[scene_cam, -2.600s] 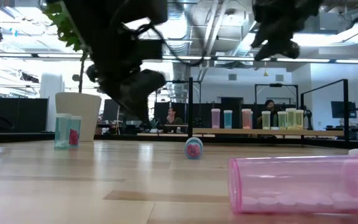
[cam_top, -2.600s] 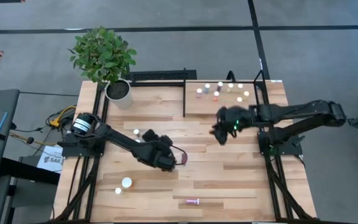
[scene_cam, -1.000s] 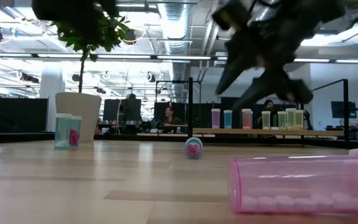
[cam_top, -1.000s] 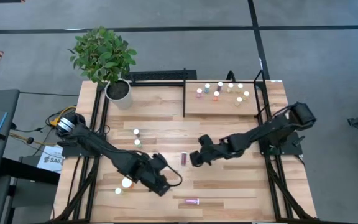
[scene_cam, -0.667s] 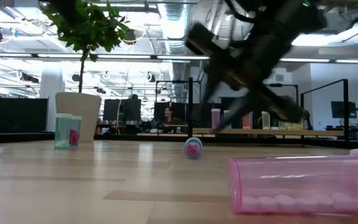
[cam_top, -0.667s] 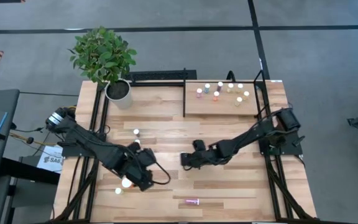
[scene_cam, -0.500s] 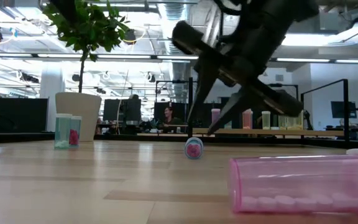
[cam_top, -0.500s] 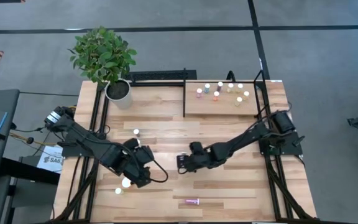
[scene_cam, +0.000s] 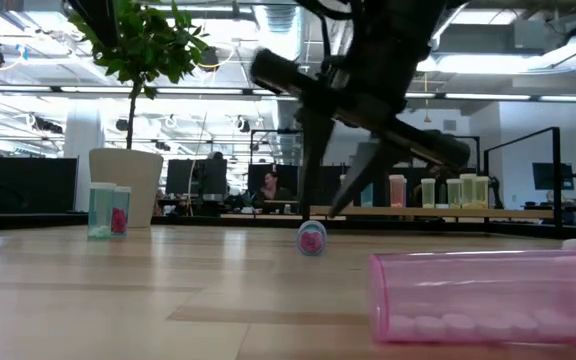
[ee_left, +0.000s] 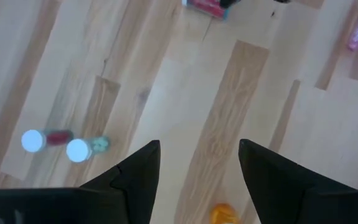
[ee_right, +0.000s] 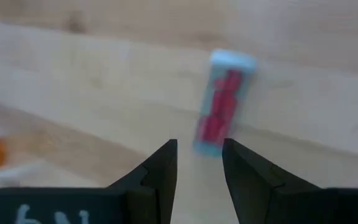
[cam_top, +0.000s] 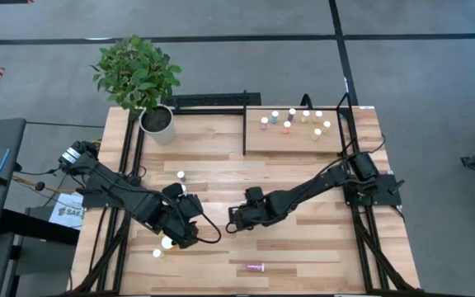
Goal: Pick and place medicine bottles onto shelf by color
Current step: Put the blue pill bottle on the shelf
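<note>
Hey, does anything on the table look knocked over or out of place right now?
Yes. Two medicine bottles lie on their sides instead of standing: a pink bottle near the table's front edge, and a red-filled bottle mid-table, just ahead of the right end effector. The bottles on the shelf all stand upright.

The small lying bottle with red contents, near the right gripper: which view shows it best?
The right wrist view: the small clear red-filled bottle lies full length just beyond the right gripper. The low view shows only its round end, the left wrist view an edge sliver; the high view hides it.
</note>
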`<state>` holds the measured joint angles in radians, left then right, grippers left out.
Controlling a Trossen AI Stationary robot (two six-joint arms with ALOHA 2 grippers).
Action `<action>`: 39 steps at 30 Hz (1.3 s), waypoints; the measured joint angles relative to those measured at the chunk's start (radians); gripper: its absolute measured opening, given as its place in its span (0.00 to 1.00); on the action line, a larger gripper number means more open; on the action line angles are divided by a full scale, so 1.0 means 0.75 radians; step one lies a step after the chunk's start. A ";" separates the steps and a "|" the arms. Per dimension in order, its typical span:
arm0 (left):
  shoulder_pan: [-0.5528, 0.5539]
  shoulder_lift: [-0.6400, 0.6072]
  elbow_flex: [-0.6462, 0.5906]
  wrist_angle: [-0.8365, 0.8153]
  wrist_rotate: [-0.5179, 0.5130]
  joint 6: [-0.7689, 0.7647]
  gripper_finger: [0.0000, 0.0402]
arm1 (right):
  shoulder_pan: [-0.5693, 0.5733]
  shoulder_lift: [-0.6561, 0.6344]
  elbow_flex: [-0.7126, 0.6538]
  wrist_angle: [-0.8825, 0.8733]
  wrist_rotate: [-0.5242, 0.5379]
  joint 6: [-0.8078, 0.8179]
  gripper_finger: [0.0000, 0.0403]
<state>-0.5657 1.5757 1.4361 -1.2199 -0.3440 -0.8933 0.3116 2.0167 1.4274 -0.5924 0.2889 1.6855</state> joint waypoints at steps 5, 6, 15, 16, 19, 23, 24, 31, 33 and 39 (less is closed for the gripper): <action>0.000 0.000 0.000 -0.001 0.011 0.005 0.51 | -0.011 0.001 -0.002 -0.005 0.004 0.014 0.37; 0.000 0.000 0.000 -0.001 0.018 0.005 0.51 | -0.010 0.001 -0.002 -0.003 0.004 0.022 0.37; 0.000 0.001 0.000 -0.001 0.027 0.006 0.51 | -0.007 0.001 -0.002 -0.003 0.037 0.037 0.38; 0.000 0.001 0.000 -0.001 0.027 0.006 0.51 | -0.006 0.001 -0.002 -0.003 0.042 0.035 0.38; 0.000 0.001 0.000 -0.001 0.028 0.006 0.51 | -0.004 0.001 -0.002 -0.003 0.070 0.015 0.40; 0.000 0.001 0.000 -0.001 0.028 0.006 0.51 | -0.004 0.001 -0.002 -0.003 0.072 0.015 0.43; 0.000 0.001 0.000 -0.002 0.028 0.006 0.51 | -0.004 0.001 -0.002 -0.003 0.073 0.014 0.44; 0.000 0.001 0.000 -0.002 0.028 0.010 0.51 | -0.006 0.001 -0.002 -0.009 0.104 0.010 0.45; 0.000 0.001 0.000 -0.002 0.028 0.010 0.51 | -0.006 0.001 -0.002 -0.009 0.104 0.010 0.45; 0.000 0.001 0.000 -0.002 0.028 0.011 0.51 | 0.001 0.001 -0.002 -0.009 0.108 0.006 0.44</action>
<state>-0.5659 1.5761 1.4361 -1.2217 -0.3233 -0.8852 0.3127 2.0171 1.4258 -0.5995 0.3702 1.6897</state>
